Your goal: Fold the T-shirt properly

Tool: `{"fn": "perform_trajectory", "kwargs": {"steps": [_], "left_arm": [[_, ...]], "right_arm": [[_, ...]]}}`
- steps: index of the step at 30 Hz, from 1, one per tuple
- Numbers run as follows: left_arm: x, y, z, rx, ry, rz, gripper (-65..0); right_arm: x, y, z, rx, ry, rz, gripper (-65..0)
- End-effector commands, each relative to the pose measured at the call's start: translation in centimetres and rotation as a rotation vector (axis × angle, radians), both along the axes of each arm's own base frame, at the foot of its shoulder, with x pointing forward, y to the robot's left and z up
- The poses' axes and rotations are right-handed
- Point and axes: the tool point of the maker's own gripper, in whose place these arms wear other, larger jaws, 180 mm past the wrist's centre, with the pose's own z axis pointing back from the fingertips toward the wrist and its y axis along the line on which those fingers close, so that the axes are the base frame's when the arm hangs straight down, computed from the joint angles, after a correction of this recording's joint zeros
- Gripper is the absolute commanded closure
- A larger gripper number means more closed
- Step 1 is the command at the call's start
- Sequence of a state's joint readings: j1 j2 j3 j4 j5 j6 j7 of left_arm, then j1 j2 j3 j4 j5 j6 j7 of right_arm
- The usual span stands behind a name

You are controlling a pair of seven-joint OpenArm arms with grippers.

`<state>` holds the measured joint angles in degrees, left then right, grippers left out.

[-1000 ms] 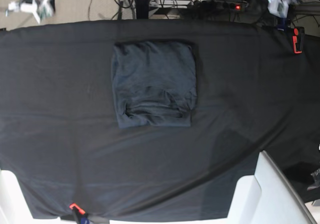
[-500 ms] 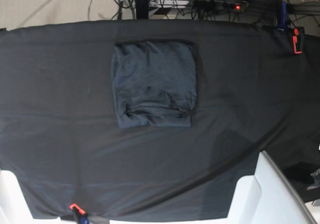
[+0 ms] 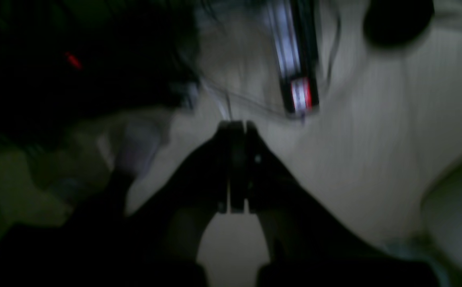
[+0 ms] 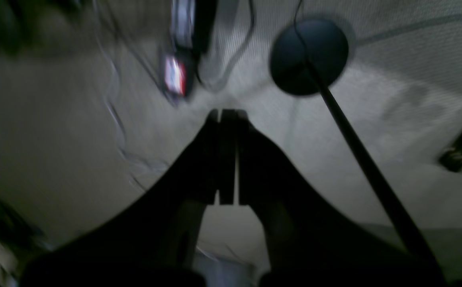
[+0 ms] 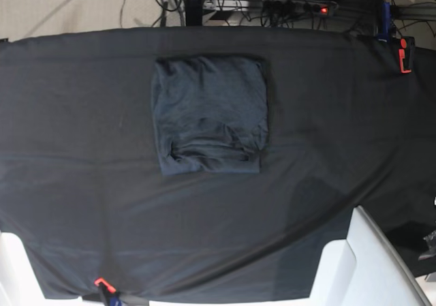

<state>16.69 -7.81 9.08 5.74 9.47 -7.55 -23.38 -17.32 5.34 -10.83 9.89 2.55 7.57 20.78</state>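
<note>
The T-shirt (image 5: 209, 115) lies folded into a compact rectangle on the black table cloth (image 5: 82, 149), nearer the far edge of the table and slightly toward its left side in the base view. Both arms are off the table. The left gripper (image 3: 237, 167) is fully closed and empty. The right gripper (image 4: 227, 155) is likewise closed and empty, over light carpeted floor (image 4: 394, 131).
</note>
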Motion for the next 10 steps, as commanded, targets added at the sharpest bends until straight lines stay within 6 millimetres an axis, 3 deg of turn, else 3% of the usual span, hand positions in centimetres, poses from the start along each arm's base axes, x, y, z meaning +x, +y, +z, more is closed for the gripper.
{"fn": "perform_trajectory", "kwargs": {"steps": [1,5,10], "left_arm": [[-0.1,1.4,0.2,0.015,-0.004,-0.021,0.0],[0.4,3.4,0.4,0.045,-0.007,-0.04,0.0],[1.6,3.5,0.1,0.049,-0.022,-0.038,0.0]], "right_arm": [[-1.8,-0.7,0.2,-0.018,0.036,-0.015,-1.4],[-2.1,-0.4,0.2,-0.017,0.043,-0.04,-1.4],[-2.2,-2.2,0.4,-0.043,0.045,-0.028,-1.4]]}}
